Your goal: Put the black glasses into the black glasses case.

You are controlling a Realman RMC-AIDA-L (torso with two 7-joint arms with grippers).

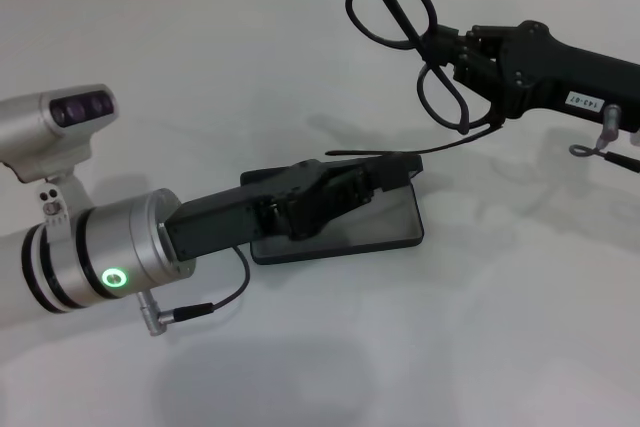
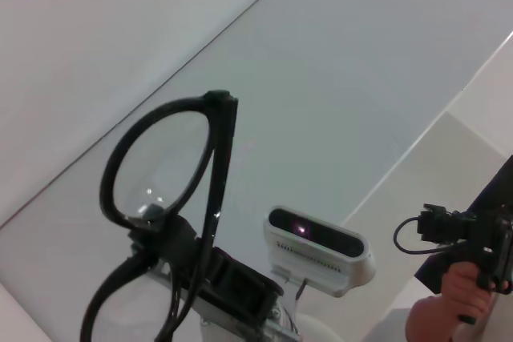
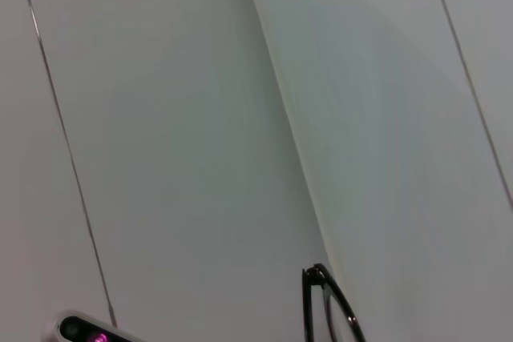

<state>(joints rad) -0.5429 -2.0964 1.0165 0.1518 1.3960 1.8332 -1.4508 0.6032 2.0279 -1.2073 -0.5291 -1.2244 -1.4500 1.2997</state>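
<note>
While left tool (image 1: 385, 175) hovers over case (image 1: 395, 232), right tool (image 1: 462, 59) lifts glasses (image 1: 395, 12).

Right gripper (image 1: 462, 59) raised, clamped shut, arm reaching inward from the right; left gripper (image 1: 385, 175) raised too, arm extended forward.

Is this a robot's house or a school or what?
Probably a robot test lab. There's a plain white table, pale tiled walls, and a person's hand holding a black controller beside the robot. The right hand holds glasses.
</note>
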